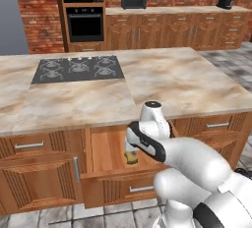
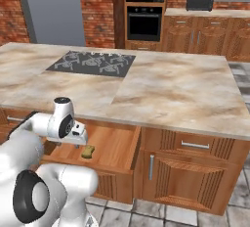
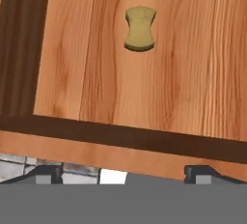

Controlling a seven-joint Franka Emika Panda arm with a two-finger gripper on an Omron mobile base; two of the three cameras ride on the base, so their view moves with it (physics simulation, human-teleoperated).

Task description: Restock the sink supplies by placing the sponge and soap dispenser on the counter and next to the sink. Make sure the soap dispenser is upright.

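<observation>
The small yellow-olive pinched-waist sponge (image 3: pixel 140 29) lies flat on the wooden drawer floor (image 3: pixel 193 83), upper middle of the hand view. The two-finger gripper (image 3: pixel 120 172), jaws spread wide and holding nothing (lined up for descent, probably), hovers above the drawer's front edge.

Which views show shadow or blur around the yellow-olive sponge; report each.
Hand view: the small yellow-olive sponge looks sharp, with a thin dark shadow along one edge on the wooden drawer floor. Right base view: soft, coarse. Left base view: the white arm partly hides it.
</observation>
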